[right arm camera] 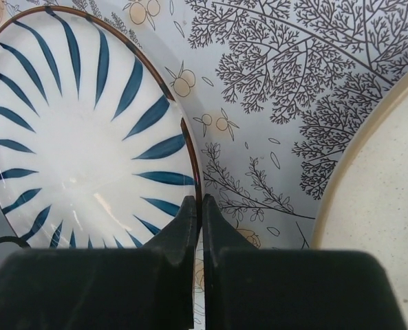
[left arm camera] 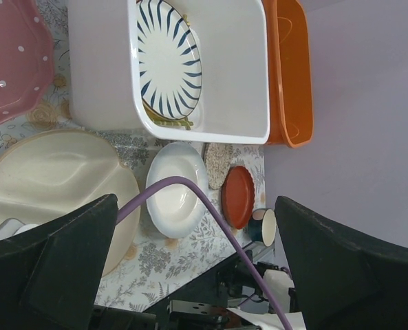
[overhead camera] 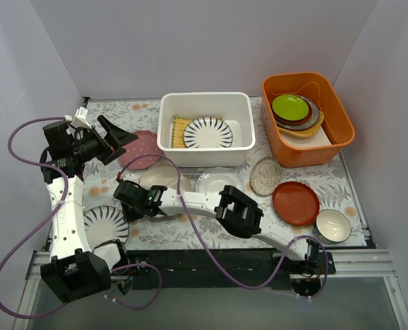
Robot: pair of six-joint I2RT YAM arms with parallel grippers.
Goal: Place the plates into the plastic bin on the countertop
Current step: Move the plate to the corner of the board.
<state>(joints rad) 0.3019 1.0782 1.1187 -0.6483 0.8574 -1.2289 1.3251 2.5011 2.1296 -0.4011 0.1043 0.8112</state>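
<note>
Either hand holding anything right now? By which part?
Right hand pinches the striped plate lying on the countertop by its brown rim. Left hand is open, holding nothing.

1. This is a robotics lab test cell rather than a lived-in kitchen: plain pale walls [overhead camera: 190, 41] box the desk [overhead camera: 338, 180] in on three sides.
2. The left arm [overhead camera: 65, 213] and the right arm [overhead camera: 190, 202], both white, stand on an aluminium rail [overhead camera: 369, 265] at the near edge, with purple cables [overhead camera: 14, 141] looping loose.
3. The desk has a fern-and-flower print, and household crockery lies on it, such as a striped plate [overhead camera: 104, 221] and a red-brown plate [overhead camera: 295, 203].
</note>
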